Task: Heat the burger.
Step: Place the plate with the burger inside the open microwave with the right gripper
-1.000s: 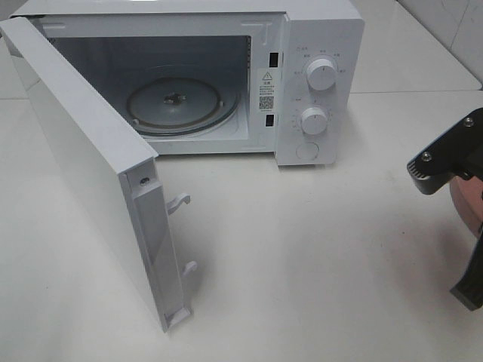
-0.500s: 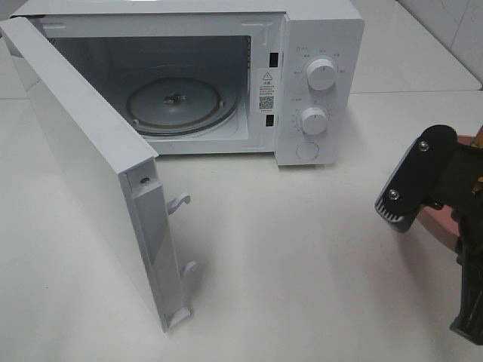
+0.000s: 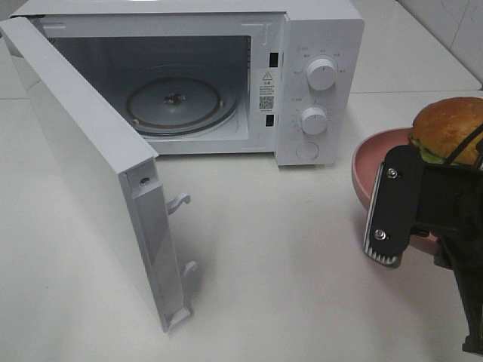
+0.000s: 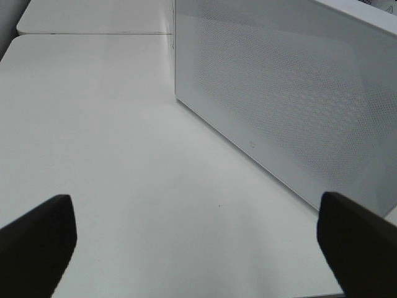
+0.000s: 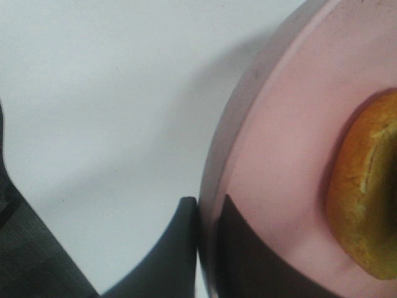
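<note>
Newly carried leftward into view, the right gripper [image 3: 394, 226] clamps the plate [image 3: 368, 162] by its rim, the burger [image 3: 450, 127] sitting on it, while the left gripper [image 4: 198, 242] gapes empty near the open microwave [image 3: 321, 38] beyond.

Pink plate [image 3: 362, 164]; golden burger [image 3: 445, 124], seemingly green-frilled.

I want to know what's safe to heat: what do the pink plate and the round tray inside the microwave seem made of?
The plate looks like pink plastic or glazed ceramic, evenly coloured with a soft sheen; I cannot tell which. The tray looks like clear glass: the hub shows through it and its rim glints.
</note>
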Robot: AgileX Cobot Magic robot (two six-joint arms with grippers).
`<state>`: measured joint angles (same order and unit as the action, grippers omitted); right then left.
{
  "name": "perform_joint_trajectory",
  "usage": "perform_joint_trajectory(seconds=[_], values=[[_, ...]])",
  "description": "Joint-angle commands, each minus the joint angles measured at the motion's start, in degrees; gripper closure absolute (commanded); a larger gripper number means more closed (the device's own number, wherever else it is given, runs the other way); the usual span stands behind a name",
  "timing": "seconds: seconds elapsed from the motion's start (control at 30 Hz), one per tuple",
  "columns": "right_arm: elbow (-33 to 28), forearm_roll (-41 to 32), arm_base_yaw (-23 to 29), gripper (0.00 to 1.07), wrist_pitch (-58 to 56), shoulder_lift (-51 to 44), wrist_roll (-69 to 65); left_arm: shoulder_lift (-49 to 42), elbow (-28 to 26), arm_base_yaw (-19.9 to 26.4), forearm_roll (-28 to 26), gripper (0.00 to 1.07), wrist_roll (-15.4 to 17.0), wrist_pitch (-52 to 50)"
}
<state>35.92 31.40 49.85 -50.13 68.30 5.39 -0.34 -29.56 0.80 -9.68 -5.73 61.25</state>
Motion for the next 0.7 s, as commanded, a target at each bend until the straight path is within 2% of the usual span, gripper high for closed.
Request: perform_joint_trajectory(seconds=[0.03, 0.7], values=[[-0.1, 3.2, 0.1, 1.07, 1.7, -0.6, 3.5, -0.2, 0.1, -0.3, -0.3, 0.09, 0.3, 0.1], [-0.1, 2.9, 0.1, 1.05, 12.8, -0.5, 23.2, -0.2, 0.1, -0.3, -0.3, 0.09, 0.3, 0.1]])
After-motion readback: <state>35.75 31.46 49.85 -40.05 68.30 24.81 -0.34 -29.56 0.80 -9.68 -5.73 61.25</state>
